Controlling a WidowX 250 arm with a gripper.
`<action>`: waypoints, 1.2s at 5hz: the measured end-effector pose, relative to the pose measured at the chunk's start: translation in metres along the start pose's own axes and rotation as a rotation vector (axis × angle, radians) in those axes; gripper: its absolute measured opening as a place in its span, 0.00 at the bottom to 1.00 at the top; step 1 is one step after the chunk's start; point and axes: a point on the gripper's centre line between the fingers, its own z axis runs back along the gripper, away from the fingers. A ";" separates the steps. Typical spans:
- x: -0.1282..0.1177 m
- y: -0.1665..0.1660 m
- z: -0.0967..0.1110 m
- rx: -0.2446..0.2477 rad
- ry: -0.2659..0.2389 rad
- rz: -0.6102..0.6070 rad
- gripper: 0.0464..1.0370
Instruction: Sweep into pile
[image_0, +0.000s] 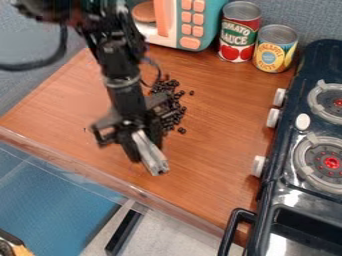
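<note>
The black gripper hangs over the middle-left of the wooden counter, near its front edge. It is shut on a whitish-grey, narrow tool, which slants down to the right from between the fingers; exactly what the tool is, I cannot tell. Small dark beads lie in a loose, elongated scatter just behind and to the right of the gripper. A few sit apart at its right and near ends, and the arm hides part of the scatter's left side.
A teal and white toy microwave stands at the back, with a tomato sauce can and a yellow-labelled can to its right. A dark toy stove with white knobs borders the right. The counter's front edge runs diagonally.
</note>
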 end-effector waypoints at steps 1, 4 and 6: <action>0.008 -0.002 -0.010 -0.015 -0.034 0.068 0.35; 0.031 0.014 -0.033 0.039 -0.131 0.173 0.35; 0.051 -0.001 -0.034 0.022 -0.177 0.190 0.35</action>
